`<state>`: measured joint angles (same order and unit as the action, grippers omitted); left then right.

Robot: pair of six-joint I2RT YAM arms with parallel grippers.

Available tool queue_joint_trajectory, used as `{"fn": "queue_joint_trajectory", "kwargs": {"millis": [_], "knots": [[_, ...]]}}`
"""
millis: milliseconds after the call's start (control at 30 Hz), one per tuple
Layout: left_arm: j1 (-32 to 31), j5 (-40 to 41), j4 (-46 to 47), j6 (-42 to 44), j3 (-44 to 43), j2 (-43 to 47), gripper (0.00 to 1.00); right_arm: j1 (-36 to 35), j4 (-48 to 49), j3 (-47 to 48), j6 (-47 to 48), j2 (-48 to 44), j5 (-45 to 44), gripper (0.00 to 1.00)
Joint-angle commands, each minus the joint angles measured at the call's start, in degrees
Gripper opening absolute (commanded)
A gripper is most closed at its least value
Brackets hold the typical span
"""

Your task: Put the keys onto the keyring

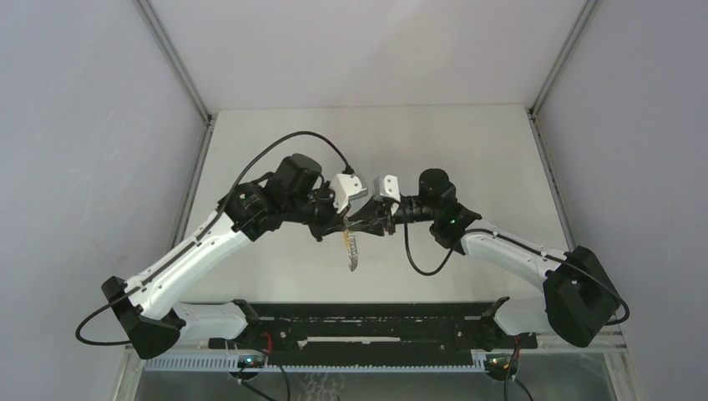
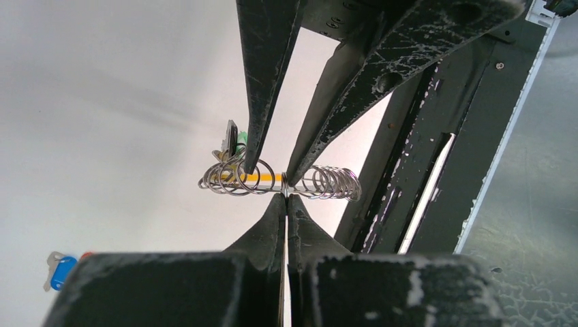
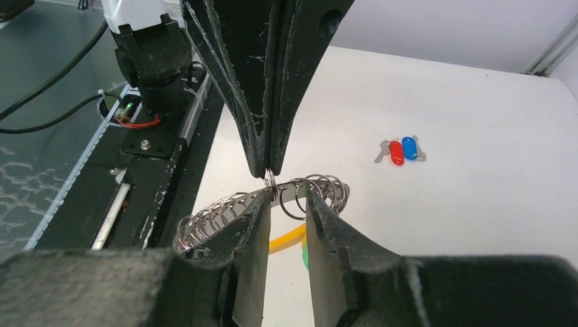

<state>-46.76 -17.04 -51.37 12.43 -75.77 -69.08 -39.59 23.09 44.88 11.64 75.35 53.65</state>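
The left hand (image 2: 285,199) is clenched, its two fingertips pressed flat together on a single thin ring of the keyring (image 2: 329,184), which it holds up off the worktop (image 3: 477,204). The keyring shows as a row of many silvery loops strung out sideways from that pinch, with a yellow tab (image 2: 262,177) running along the row and a small green piece (image 2: 240,139) at the row's far end in the left wrist view. The right hand (image 3: 286,201) meets the left hand tip to tip from the opposite side. Its fingers stand parted with a clear gap, one on each side of the pinched spot, and loops of the keyring lie in that gap. In the top view both arms arch inward to the middle of the worktop, and part of the keyring dangles below the two hands. The keys (image 3: 402,150) lie flat on the worktop, well apart from both hands. The red key (image 3: 396,151) and the blue key (image 3: 409,147) rest side by side and touching, with their metal blades sticking out.
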Motion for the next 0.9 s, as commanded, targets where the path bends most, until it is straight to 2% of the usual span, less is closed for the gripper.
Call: {"fn": "queue_joint_trajectory", "kwargs": {"millis": [0,300,733,800,867], "knots": [[-0.52,-2.65,2.65,1.69,-2.71,2.21,0.0,0.22,3.29,-0.04,-2.41,-0.06,1.37,0.25],[-0.78,-1.9,0.49,2.4,-4.13,0.59,0.0,-0.04,2.3,0.01,-1.67,-2.04,4.15,0.24],[-1.42,-1.87,-0.49,2.76,-5.16,-0.4,0.0,-1.01,3.74,0.57,-2.81,-0.36,4.7,0.19],[-1.49,-1.86,-0.52,2.81,-5.31,-0.49,0.0,-1.02,3.72,0.65,-2.76,-0.14,4.91,0.17],[-1.49,-1.74,-0.47,2.92,-5.4,-0.61,0.0,-0.97,3.81,0.64,-2.86,-0.19,5.15,0.09]]}}
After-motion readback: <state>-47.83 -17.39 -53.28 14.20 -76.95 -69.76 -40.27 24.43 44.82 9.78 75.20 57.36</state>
